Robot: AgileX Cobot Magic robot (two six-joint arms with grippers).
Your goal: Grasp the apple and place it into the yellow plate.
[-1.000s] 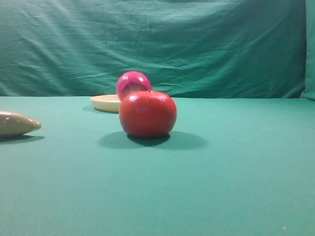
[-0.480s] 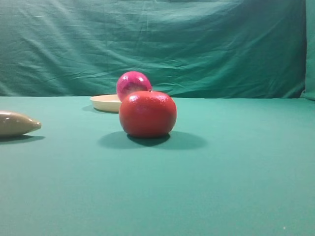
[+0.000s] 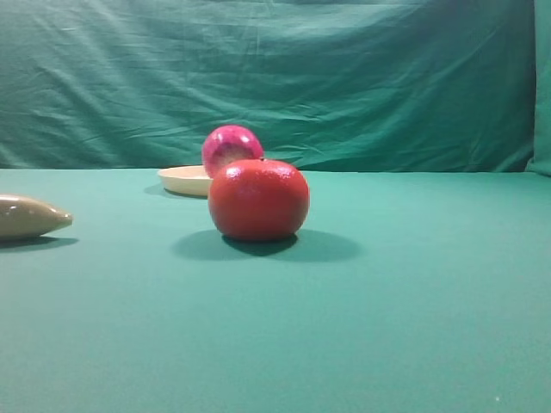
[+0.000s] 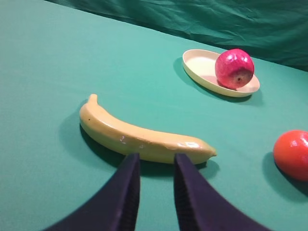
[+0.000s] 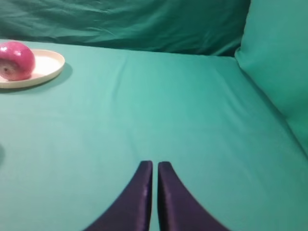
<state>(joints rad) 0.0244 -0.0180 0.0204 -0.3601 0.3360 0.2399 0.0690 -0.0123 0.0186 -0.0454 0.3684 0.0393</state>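
High view, apple: the pink apple (image 3: 232, 146) shows just above centre, half hidden behind the larger orange-red fruit (image 3: 258, 200).
High view, plate: the yellow plate (image 3: 184, 180) peeks out left of the apple; contact cannot be told here. No gripper shows.
Left wrist view, apple: the apple (image 4: 234, 68) sits inside the plate (image 4: 199, 65), upper right, dimple facing the camera.
Left wrist view, gripper: the left gripper (image 4: 156, 161), bottom centre, has its jaws slightly parted and empty, just short of a banana (image 4: 139, 138).
Right wrist view, gripper: the right gripper (image 5: 155, 166), bottom centre, is nearly closed on nothing; apple (image 5: 16, 60) and plate (image 5: 47, 67) are upper left.
Handling: likely light, rigid, smooth and prone to roll; best pinched across its widest middle.
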